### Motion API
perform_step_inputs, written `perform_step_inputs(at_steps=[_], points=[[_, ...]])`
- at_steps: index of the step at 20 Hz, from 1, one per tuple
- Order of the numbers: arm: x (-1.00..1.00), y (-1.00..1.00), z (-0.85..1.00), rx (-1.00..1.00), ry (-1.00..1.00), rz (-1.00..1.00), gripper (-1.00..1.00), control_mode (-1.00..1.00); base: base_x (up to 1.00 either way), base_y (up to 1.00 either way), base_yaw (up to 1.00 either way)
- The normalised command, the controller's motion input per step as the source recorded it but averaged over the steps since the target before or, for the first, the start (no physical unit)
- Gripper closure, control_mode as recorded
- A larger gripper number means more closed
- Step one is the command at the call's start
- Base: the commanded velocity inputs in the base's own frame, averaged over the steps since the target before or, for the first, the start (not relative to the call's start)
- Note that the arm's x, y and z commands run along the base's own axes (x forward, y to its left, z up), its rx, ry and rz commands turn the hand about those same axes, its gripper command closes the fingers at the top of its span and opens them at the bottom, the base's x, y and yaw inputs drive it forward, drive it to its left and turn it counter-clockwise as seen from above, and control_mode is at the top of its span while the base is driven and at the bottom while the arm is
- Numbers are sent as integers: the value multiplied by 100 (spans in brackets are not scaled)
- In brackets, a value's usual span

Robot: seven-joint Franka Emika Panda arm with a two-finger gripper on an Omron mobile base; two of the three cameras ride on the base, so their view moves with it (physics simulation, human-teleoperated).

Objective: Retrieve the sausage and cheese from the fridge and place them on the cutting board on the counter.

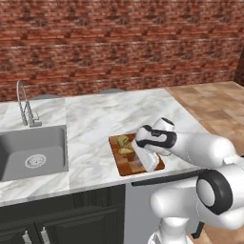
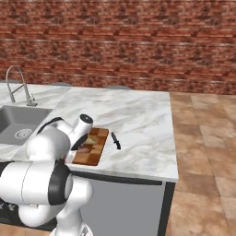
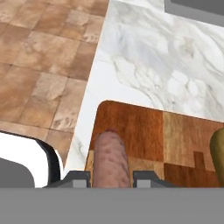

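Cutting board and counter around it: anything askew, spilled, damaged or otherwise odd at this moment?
Nothing stands out. The cutting board lies flat near the counter edge with the cheese on it, the sausage sits between the jaws over the board, and a dark knife lies beside it on the marble.

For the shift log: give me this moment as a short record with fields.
pincer: shut on the sausage, low over the cutting board
cheese: already on the board, far end
knife: on the counter, just right of the board
sink: left of the board, with faucet
remaining: release the sausage onto the board
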Motion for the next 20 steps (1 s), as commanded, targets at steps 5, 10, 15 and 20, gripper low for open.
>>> perform_step_inputs(at_steps=[5, 10, 15, 20], points=[[16, 0, -4, 0, 0, 0, 100, -100, 0, 0, 0], [0, 2, -18, 0, 0, 0, 100, -100, 0, 0, 0], [0, 10, -22, 0, 0, 0, 100, -100, 0, 0, 0], [3, 6, -2, 0, 0, 0, 100, -100, 0, 0, 0]])
